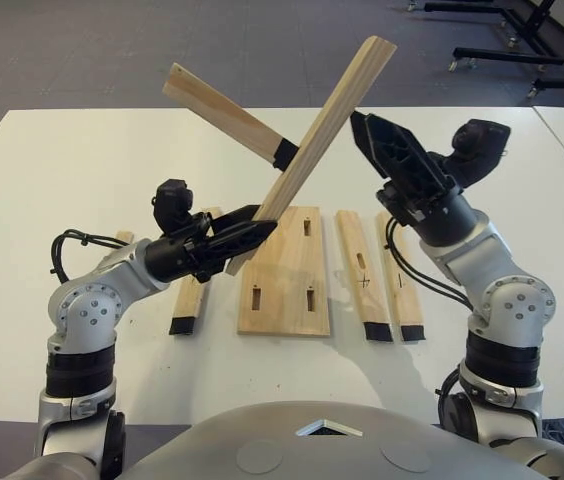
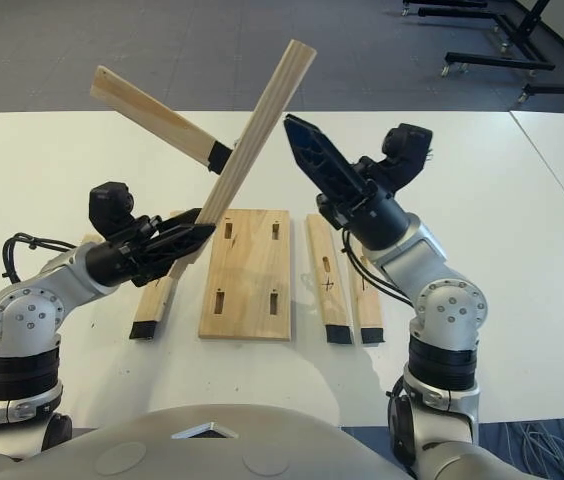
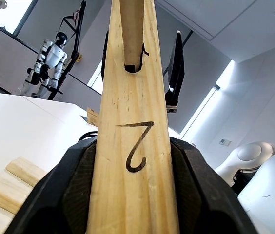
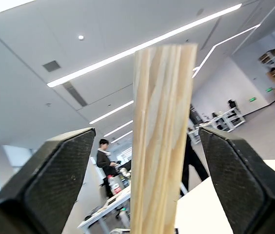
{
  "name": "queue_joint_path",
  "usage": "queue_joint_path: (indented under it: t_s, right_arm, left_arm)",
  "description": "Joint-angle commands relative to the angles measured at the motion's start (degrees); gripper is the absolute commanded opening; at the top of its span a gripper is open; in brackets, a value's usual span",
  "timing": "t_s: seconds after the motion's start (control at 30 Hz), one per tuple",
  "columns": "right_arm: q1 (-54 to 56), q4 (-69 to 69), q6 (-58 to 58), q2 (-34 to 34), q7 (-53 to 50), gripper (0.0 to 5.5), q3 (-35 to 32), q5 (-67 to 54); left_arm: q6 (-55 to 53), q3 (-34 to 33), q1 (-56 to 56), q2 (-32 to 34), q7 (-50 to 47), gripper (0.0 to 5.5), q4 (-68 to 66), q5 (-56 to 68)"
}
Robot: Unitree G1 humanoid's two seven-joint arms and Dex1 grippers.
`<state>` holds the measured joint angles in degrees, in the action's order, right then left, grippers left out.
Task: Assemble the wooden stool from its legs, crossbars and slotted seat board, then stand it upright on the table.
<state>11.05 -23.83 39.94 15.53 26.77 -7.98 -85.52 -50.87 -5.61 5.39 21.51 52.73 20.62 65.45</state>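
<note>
Leg, raised in the air above the table, slants up and away from the robot over the far end of the seat board. A crossbar sits pushed through a slot partway up the leg; its black-tipped end is at the leg and its pale length sticks out toward the robot's left and away.

The left gripper pinches the lower end of the leg, one black finger pressed to each side of the wood, as the left wrist view shows close up. The right gripper is held up just to the right of the leg's upper part. In the right wrist view its fingers are spread wide on either side of the leg's top end, with a gap on both sides and no contact.

The seat board lies flat in the middle of the table, slots facing up. Just to its right, two more legs lie side by side, black tips toward the robot. Another leg lies left of the board, under the left gripper, black tip also toward the robot.
</note>
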Motion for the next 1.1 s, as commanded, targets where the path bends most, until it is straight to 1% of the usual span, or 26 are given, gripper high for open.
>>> queue_joint_path:
  t_s: [0.03,0.2,0.3,0.4,0.43,0.47,0.63,0.67,1.0,1.03,1.1]
  right_arm:
    - [2.6,2.4,0.5,-0.4,0.5,3.90,0.6,0.2]
    - [3.4,2.7,0.5,-0.6,1.0,3.90,1.4,1.1]
    - [3.4,2.8,0.5,-0.4,1.7,3.90,2.7,3.7]
    - [3.1,2.4,0.6,-0.5,3.2,3.39,3.5,5.2]
    - [2.8,2.0,0.8,-0.4,3.7,3.31,3.7,5.3]
    - [2.6,1.8,1.0,-0.4,4.0,3.07,3.8,5.3]
    - [1.8,1.6,1.0,-0.8,4.8,2.21,3.2,3.8]
    - [1.5,1.4,1.0,-0.8,5.0,2.16,3.0,3.4]
    - [-0.9,-1.5,-1.5,-0.9,8.3,2.15,0.5,4.2]
    - [-1.3,-1.8,-1.8,-0.9,8.5,2.15,0.4,4.6]
    - [-1.7,-2.1,-2.9,-1.5,8.1,2.14,-0.2,5.0]
  left_arm:
    - [-1.1,1.1,0.6,0.8,0.7,2.02,-0.3,1.4]
    - [-0.8,2.5,0.3,1.3,1.0,2.02,0.1,1.2]
    - [-0.5,2.9,0.4,1.4,1.1,2.02,-0.3,1.1]
    - [-0.4,3.2,0.2,1.5,1.2,2.02,-0.6,0.8]
    - [-0.3,3.4,0.1,1.5,1.2,2.02,-0.7,0.7]
    - [-0.3,3.5,0.1,1.4,1.3,2.02,-0.8,0.7]
    - [-0.5,4.2,-0.8,1.5,1.7,2.02,-0.4,1.1]
    - [-0.5,4.3,-1.1,1.5,1.8,2.02,-0.2,1.2]
    - [1.3,3.7,-1.8,0.6,-0.6,2.02,1.0,0.9]
    - [1.2,3.5,-1.8,0.5,-1.0,2.40,0.8,1.1]
    - [1.0,3.4,-1.9,0.5,-1.4,2.71,0.9,1.4]
